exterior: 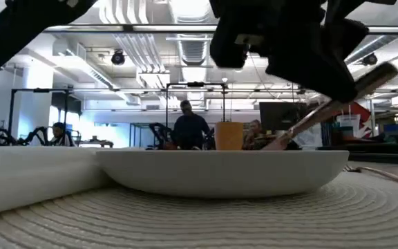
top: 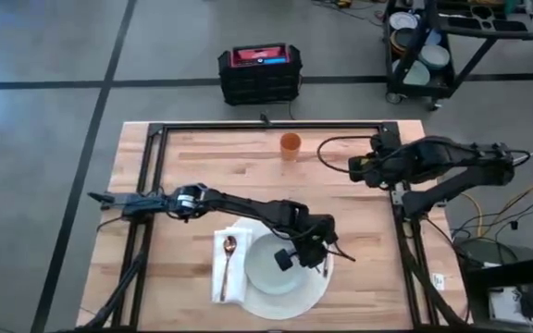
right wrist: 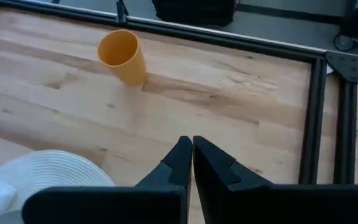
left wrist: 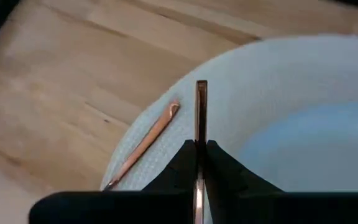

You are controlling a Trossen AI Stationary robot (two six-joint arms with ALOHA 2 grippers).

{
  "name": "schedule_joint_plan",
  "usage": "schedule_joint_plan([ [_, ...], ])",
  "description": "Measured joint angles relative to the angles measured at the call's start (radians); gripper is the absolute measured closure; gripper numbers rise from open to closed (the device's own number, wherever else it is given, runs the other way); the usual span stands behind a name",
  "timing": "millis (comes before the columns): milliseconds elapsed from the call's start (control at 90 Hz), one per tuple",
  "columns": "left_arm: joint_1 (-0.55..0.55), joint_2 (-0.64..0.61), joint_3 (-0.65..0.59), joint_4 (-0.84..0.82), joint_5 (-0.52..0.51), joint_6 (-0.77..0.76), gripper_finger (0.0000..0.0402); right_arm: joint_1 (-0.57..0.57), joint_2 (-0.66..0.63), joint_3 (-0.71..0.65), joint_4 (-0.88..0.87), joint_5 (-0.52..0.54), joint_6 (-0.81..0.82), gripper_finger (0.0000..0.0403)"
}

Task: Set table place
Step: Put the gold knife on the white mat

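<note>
Pinched tight on a thin copper-coloured utensil [left wrist: 201, 102], the left gripper [top: 315, 257] hangs over the right-hand part of the round white mat [top: 317, 294], just past the rim of the pale plate [top: 271, 268] that sits on it. From the wrist camera you can see a second copper piece [left wrist: 148, 142] already lying on the mat beside the plate, and the one in the fingers stands close to it, nearly upright, which the table-level view bears out: it slants down toward the plate's edge. I can't make out whether it is a knife or a fork. To my eye the step is laying this piece down next to its neighbour, and doing it well means tipping it flat, lowering it until it rests on the weave, and keeping it parallel to the one lying there without knocking it or clinking the plate rim. A napkin [top: 218, 277] with a spoon [top: 229, 248] on it lies on the plate's other side. The right gripper [right wrist: 189, 163], fingers closed on nothing, waits over bare table [top: 202, 157] toward the far right, near the orange cup [top: 290, 144].
</note>
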Motion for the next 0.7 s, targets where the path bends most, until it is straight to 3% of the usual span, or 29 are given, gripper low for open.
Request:
schedule_joint_plan([
  [433, 0.003, 0.039, -0.001, 0.042, 0.000, 0.173, 0.0401, 0.000, 0.052, 0.000, 0.034, 0.000, -0.041, 0.0403],
  [700, 0.004, 0.039, 0.005, 0.089, -0.003, 0.171, 0.0391, 0.000, 0.057, 0.000, 0.040, 0.002, -0.062, 0.0403],
])
